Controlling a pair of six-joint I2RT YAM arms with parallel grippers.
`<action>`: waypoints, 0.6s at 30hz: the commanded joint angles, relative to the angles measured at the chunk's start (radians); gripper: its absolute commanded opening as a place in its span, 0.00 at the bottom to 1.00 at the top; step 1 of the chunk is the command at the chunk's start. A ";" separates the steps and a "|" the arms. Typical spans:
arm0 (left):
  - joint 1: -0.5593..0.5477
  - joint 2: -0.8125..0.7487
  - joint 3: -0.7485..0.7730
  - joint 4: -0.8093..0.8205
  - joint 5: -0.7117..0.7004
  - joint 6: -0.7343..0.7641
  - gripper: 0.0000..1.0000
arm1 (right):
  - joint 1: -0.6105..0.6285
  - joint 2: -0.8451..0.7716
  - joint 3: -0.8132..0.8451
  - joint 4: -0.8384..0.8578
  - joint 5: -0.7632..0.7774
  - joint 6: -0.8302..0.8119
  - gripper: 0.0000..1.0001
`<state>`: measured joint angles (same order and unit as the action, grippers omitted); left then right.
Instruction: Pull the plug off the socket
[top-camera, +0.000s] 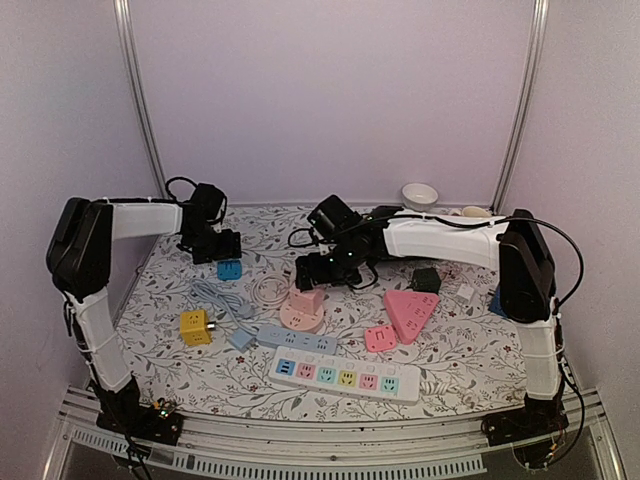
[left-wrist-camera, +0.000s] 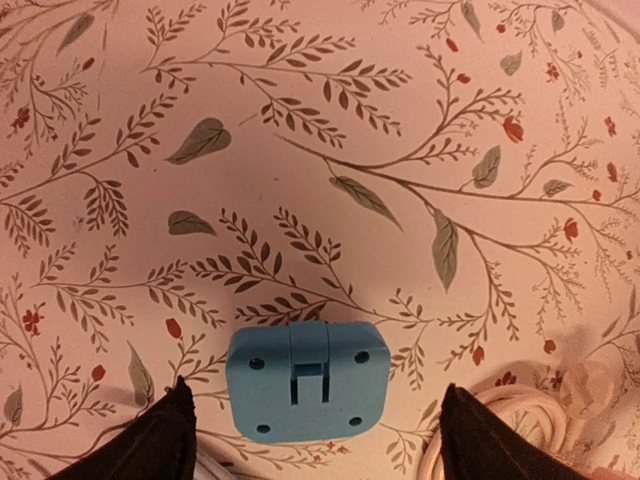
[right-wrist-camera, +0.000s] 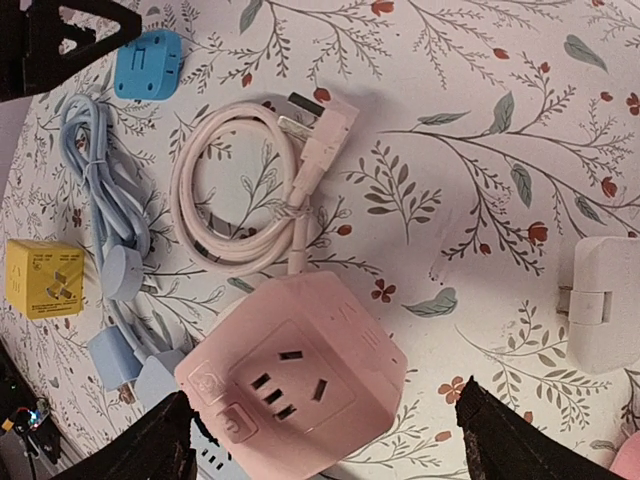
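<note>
My left gripper (top-camera: 215, 245) is open just above a small blue adapter (left-wrist-camera: 307, 382) lying on the floral tabletop, and its fingers (left-wrist-camera: 165, 430) straddle it. My right gripper (top-camera: 325, 270) is open over a pink cube socket (right-wrist-camera: 290, 385) whose top outlets are empty. The pink cord is coiled beside the cube with its plug (right-wrist-camera: 320, 150) lying loose. A yellow cube socket (top-camera: 195, 327) has metal prongs on its right side, and a light blue cable (right-wrist-camera: 95, 190) lies apart from it.
A white multi-colour power strip (top-camera: 347, 377) and a blue strip (top-camera: 297, 342) lie near the front. A pink triangular socket (top-camera: 410, 312), a small pink square (top-camera: 380, 338), a black adapter (top-camera: 426, 278) and a white adapter (right-wrist-camera: 605, 300) are on the right. A white bowl (top-camera: 420, 194) stands at the back.
</note>
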<state>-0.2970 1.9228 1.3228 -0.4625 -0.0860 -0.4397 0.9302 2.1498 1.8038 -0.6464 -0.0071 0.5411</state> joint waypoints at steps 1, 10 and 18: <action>0.001 -0.085 -0.024 -0.010 0.018 0.009 0.84 | 0.029 0.015 0.049 -0.010 0.029 -0.035 0.92; -0.001 -0.223 -0.104 -0.012 0.082 0.001 0.84 | 0.058 0.081 0.137 -0.056 0.113 -0.150 0.93; -0.008 -0.329 -0.205 -0.011 0.117 -0.014 0.84 | 0.033 0.103 0.141 -0.027 0.052 -0.396 0.94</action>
<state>-0.2985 1.6470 1.1603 -0.4664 0.0013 -0.4435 0.9802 2.2318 1.9205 -0.6807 0.0719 0.2867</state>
